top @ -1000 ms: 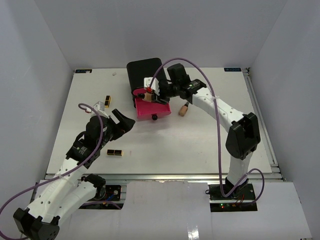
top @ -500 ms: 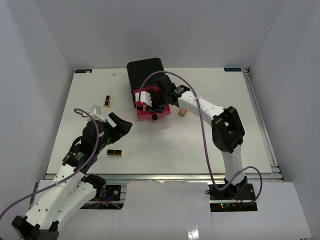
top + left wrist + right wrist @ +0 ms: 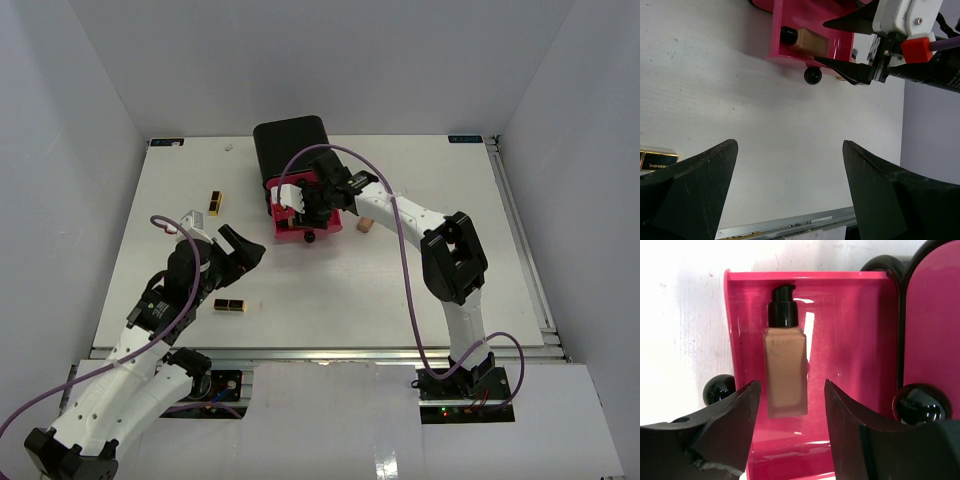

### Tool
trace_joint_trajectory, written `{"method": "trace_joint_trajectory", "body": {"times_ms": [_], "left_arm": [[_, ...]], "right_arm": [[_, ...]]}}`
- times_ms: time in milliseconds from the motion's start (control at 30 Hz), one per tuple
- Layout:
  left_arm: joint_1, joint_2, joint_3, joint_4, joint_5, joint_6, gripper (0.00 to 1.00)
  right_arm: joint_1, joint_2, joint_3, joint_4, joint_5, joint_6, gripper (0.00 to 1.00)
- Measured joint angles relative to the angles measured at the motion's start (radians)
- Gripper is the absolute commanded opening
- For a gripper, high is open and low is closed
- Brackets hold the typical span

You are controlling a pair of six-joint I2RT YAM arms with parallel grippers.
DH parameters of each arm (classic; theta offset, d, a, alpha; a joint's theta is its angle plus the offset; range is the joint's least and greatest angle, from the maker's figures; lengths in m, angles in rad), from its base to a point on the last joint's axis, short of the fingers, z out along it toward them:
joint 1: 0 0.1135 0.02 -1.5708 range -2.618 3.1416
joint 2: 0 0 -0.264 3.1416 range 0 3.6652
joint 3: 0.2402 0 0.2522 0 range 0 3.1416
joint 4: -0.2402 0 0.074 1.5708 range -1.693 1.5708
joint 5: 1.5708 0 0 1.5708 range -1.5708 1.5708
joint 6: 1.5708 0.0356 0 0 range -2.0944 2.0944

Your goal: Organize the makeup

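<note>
My right claw [image 3: 791, 385] is spread. Its two black fingers [image 3: 730, 425] stand either side of the tan bottle [image 3: 785, 375] without pinching it. The bottle lies flat in the pink drawer [image 3: 855, 330]. In my right wrist view its long axis runs 12 to 6, with the black pump cap toward 12 and the square base toward 6. Its body is a flat-sided, matt tan block. The drawer is glossy plastic with a round black knob [image 3: 717, 389] at its front. From above, my claw hides nearly all of the bottle.

My left claw [image 3: 787, 150] is spread wide over the bare white desk [image 3: 765, 115]. A black-and-gold lipstick case [image 3: 655, 159] lies at its 9 o'clock, partly cut off by my finger. A second case [image 3: 215, 203] lies at 9 o'clock of the drawer. A second tan bottle sits at 3 o'clock of the drawer, too small to make out its surface.
</note>
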Motion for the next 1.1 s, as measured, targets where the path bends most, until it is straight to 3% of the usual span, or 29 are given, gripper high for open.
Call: {"method": "trace_joint_trajectory", "body": {"times_ms": [133, 367, 533, 733, 867, 1100], "left_arm": [[0.000, 0.021, 0.000, 0.002, 0.001, 0.001, 0.97], [0.000, 0.053, 0.000, 0.009, 0.002, 0.004, 0.97], [0.000, 0.055, 0.000, 0.016, 0.003, 0.004, 0.97], [0.000, 0.072, 0.000, 0.019, 0.011, 0.003, 0.97], [0.000, 0.100, 0.000, 0.030, 0.023, 0.004, 0.97], [0.000, 0.139, 0.000, 0.032, 0.049, 0.001, 0.98]], "right_arm": [[0.000, -0.022, 0.000, 0.001, -0.001, 0.027, 0.63], [-0.040, -0.195, -0.025, 0.066, -0.026, 0.260, 0.87], [-0.188, -0.351, -0.152, 0.164, -0.043, 0.601, 0.81], [-0.383, -0.390, -0.346, 0.207, -0.023, 0.952, 0.84], [-0.400, -0.365, -0.382, 0.190, 0.064, 1.099, 0.86], [-0.396, -0.265, -0.380, 0.193, 0.148, 1.294, 0.80]]}}
